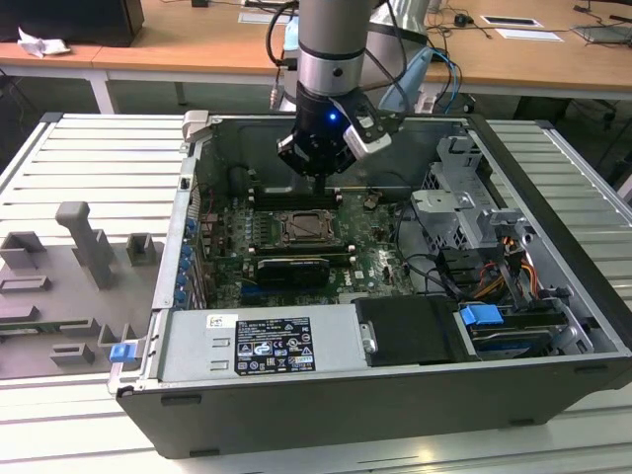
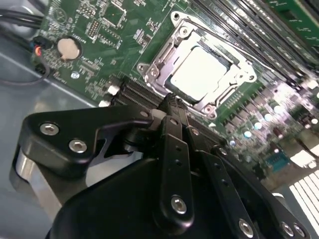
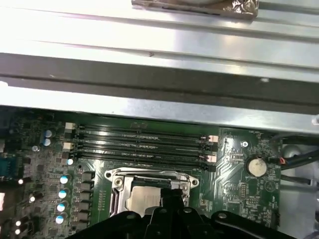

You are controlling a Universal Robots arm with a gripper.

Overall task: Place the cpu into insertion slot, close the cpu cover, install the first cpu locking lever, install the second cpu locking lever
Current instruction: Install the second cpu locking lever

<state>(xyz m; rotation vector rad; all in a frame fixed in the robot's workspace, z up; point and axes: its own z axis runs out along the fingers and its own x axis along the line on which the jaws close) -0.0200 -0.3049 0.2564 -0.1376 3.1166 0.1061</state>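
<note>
Inside the open computer case [image 1: 553, 168], my claw [image 2: 172, 107], fingers clenched together on nothing, hangs just above the cpu cover [image 2: 159, 67], folded down over the seated cpu [image 2: 199, 74].

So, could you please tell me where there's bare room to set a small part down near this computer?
The ribbed metal table beyond the grey fixture blocks is bare, as is the strip right of the computer case. Inside, the motherboard, drive cage and cables crowd everything.

Wooden desks [image 1: 197, 44] behind, ribbed metal worktable [image 1: 59, 168], bright light
</note>
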